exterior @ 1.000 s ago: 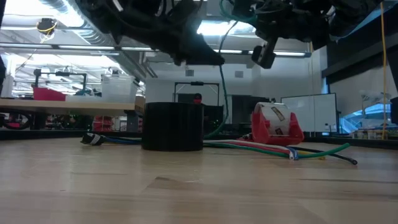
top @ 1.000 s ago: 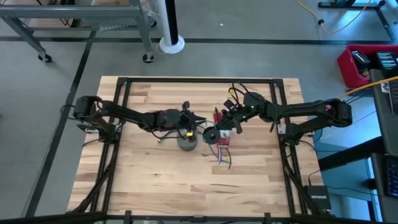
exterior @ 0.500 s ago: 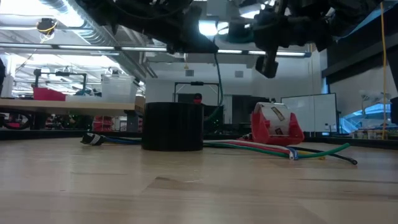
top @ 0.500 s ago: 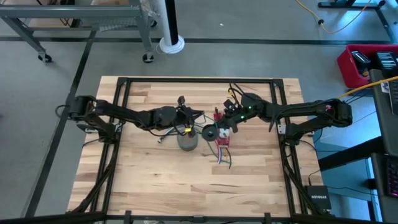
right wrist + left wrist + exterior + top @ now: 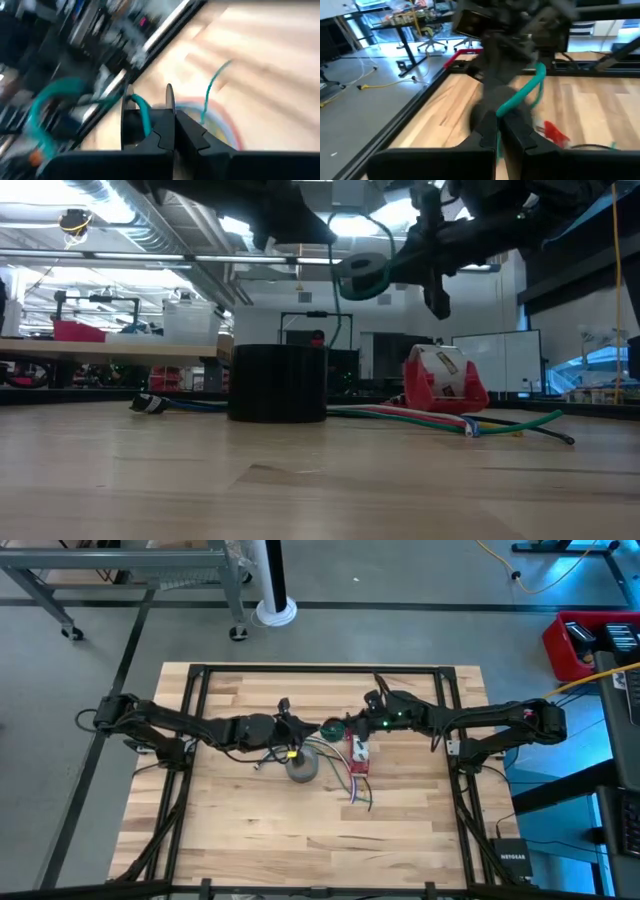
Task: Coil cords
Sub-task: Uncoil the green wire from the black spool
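The left gripper is seen clamped on the green cord, its jaws having drawn fully together over the last second and its arm having risen a little. Below it, a grey tape roll stands on the table. The cord is held in the air above the table's middle, between the two grippers, and is partly wound on a small spool; coiling is judged to be under way. The cord's long axis runs roughly left to right. The right gripper is closed on the spool, having swung inward
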